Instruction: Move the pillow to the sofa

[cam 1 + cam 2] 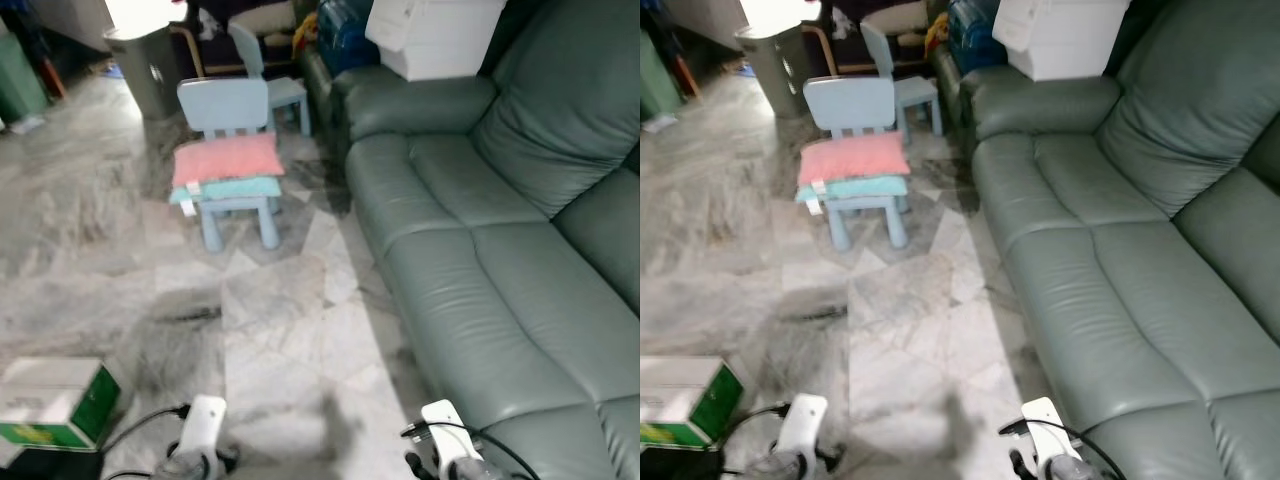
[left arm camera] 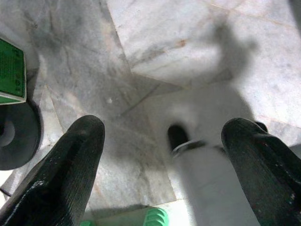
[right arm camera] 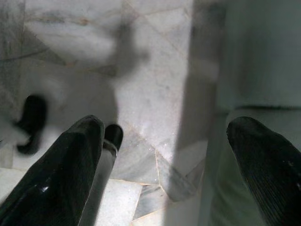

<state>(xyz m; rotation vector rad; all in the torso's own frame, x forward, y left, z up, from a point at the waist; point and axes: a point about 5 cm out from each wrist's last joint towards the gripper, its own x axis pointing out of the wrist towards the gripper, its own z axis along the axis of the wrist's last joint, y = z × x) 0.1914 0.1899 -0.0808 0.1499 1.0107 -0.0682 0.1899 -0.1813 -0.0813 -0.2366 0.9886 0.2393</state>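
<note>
A pink pillow (image 1: 227, 160) lies on top of a teal pillow (image 1: 235, 188), both stacked on the seat of a small light-blue child's chair (image 1: 223, 103) ahead on the marble floor. The dark green leather sofa (image 1: 480, 290) runs along the right side. My left arm (image 1: 200, 430) and right arm (image 1: 445, 440) hang low at the bottom edge, far from the chair. In the left wrist view the left gripper (image 2: 162, 129) is open above the floor, holding nothing. The right gripper (image 3: 164, 125) is open too, over the floor beside the sofa's base.
A white box (image 1: 435, 35) sits on the sofa's far armrest. A second blue chair (image 1: 265, 70) and a grey bin (image 1: 145, 65) stand behind the first chair. A green and white carton (image 1: 55, 400) lies on the floor by my left side.
</note>
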